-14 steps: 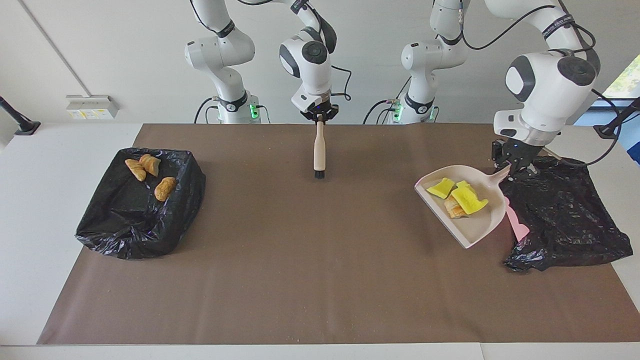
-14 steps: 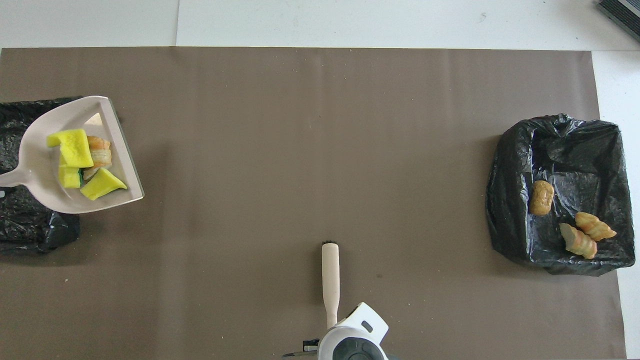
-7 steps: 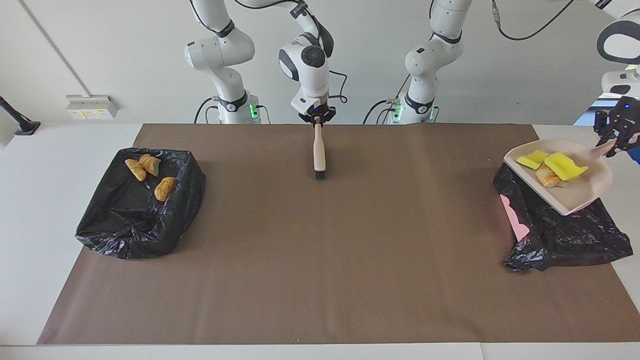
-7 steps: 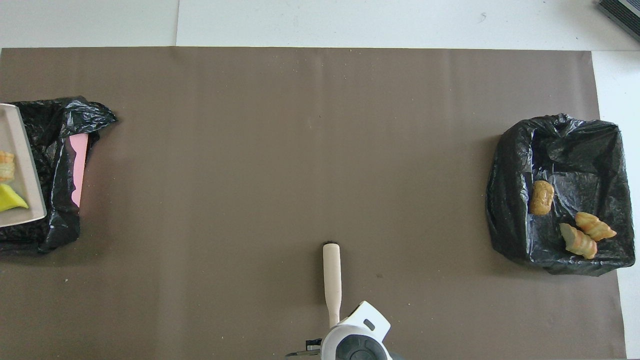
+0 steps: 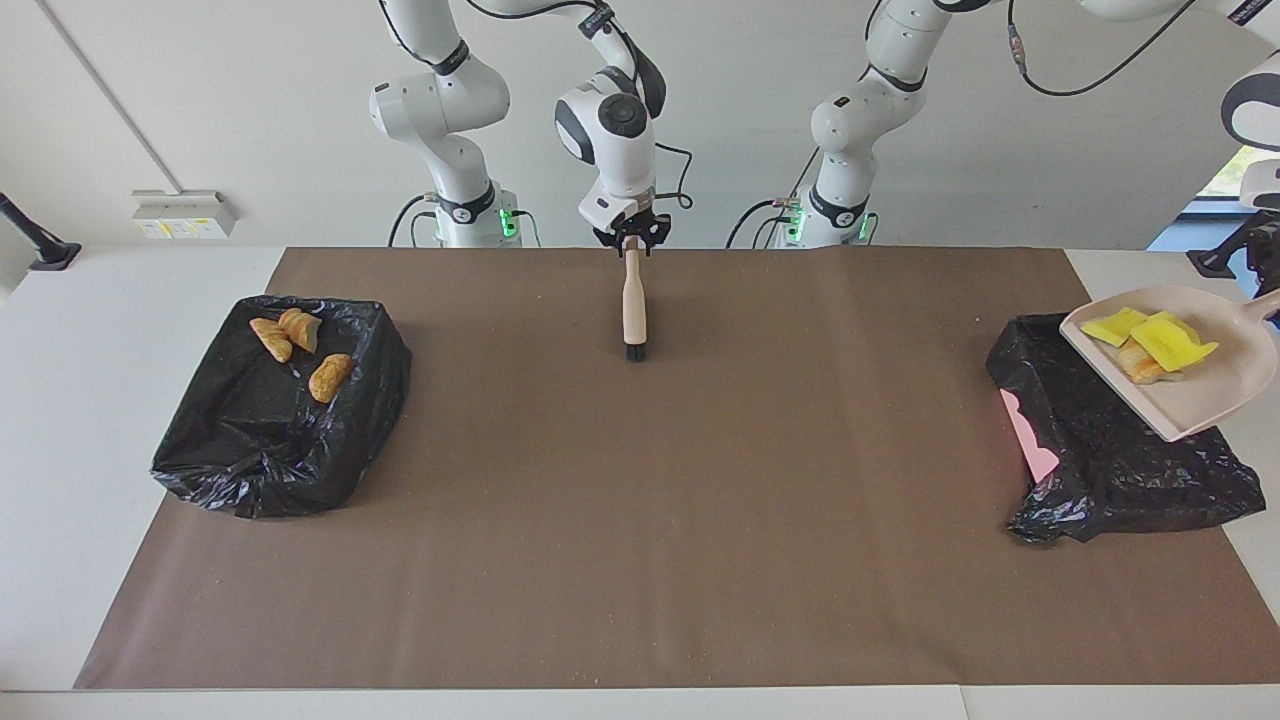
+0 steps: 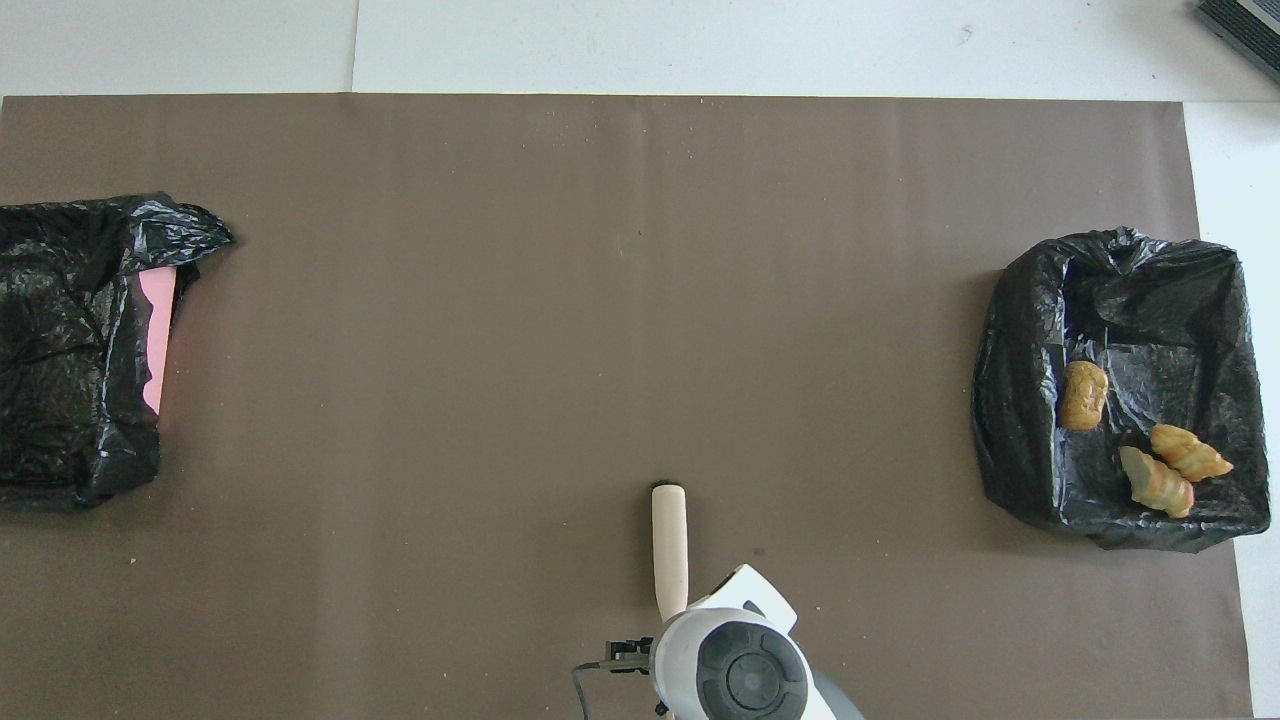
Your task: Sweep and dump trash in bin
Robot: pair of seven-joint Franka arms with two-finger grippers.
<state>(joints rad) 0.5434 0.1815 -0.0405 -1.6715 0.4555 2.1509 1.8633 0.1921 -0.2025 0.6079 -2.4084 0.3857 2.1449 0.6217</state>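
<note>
Foam wedges [image 5: 1160, 338] in smooth dustpan [image 5: 1215, 390] over crinkly bag [image 5: 1110, 450].

White table [image 5: 60, 420], brown mat [image 5: 640, 520] spread over it, a black-lined bin [image 5: 270, 420] on the mat toward each end [image 5: 1120, 460], brush [image 5: 634, 310] lying nearest the robots

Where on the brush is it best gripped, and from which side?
Probably the narrow handle end nearest the robots, from above, closing across its width: the brush appears to lie along the mat, bristles at its farther end, and the right gripper is over that narrow end.
</note>
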